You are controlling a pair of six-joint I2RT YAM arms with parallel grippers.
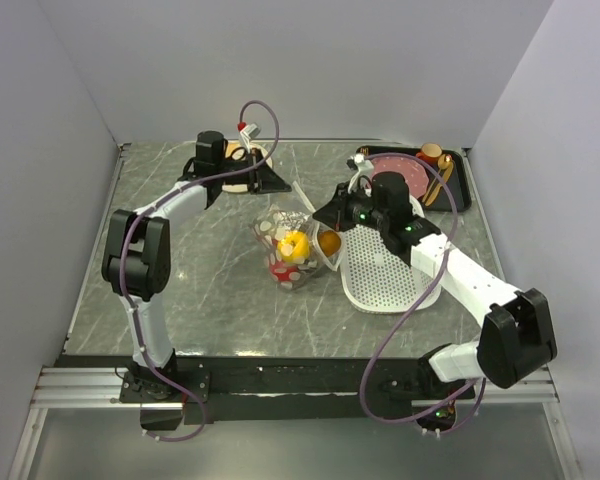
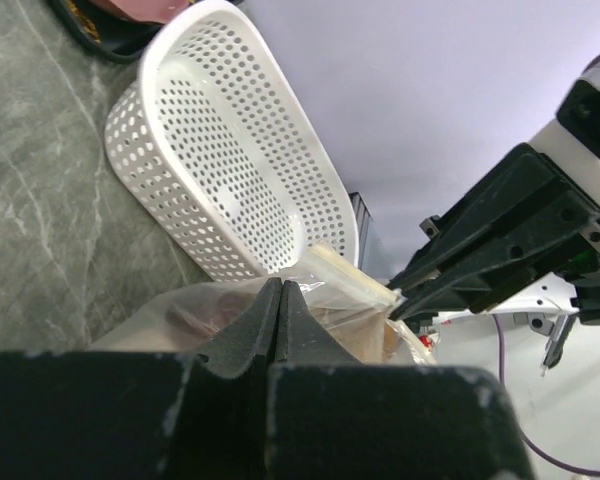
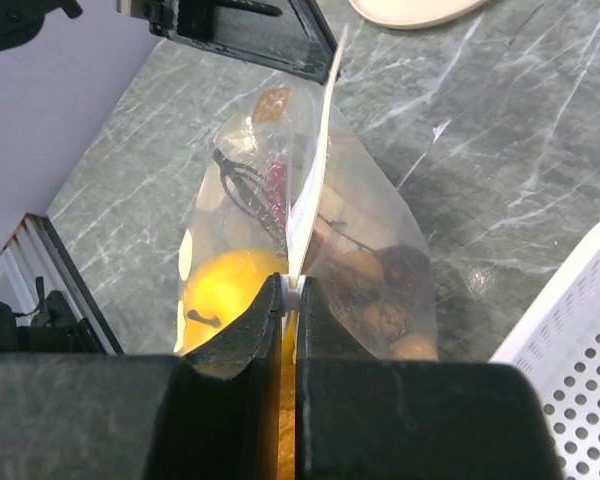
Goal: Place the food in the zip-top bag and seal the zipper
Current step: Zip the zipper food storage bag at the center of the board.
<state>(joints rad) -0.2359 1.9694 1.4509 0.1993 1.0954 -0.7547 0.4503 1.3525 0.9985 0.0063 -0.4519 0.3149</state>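
Observation:
The zip-top bag (image 1: pixel 292 250) hangs by its top edge over the middle of the table. It holds the food: a yellow round fruit (image 1: pixel 293 246), red pieces (image 1: pixel 280 268) and brown nuts (image 3: pixel 380 300). An orange-brown piece (image 1: pixel 329 241) shows at its right side. The zipper (image 3: pixel 315 170) runs from my right gripper to a free end near my left gripper. My right gripper (image 3: pixel 292 287) is shut on its near end. My left gripper (image 2: pixel 282 285) is shut near the far end, where its tip (image 3: pixel 325 65) is close to the strip but doesn't hold it. The yellow fruit (image 3: pixel 230 290) sits low in the bag's left.
The white perforated basket (image 1: pixel 390 275) lies right of the bag, close to my right arm, and shows in the left wrist view (image 2: pixel 220 170). A black tray (image 1: pixel 460 185) with a pink plate stands at the back right. A cream disc (image 1: pixel 248 158) lies at the back by the left gripper.

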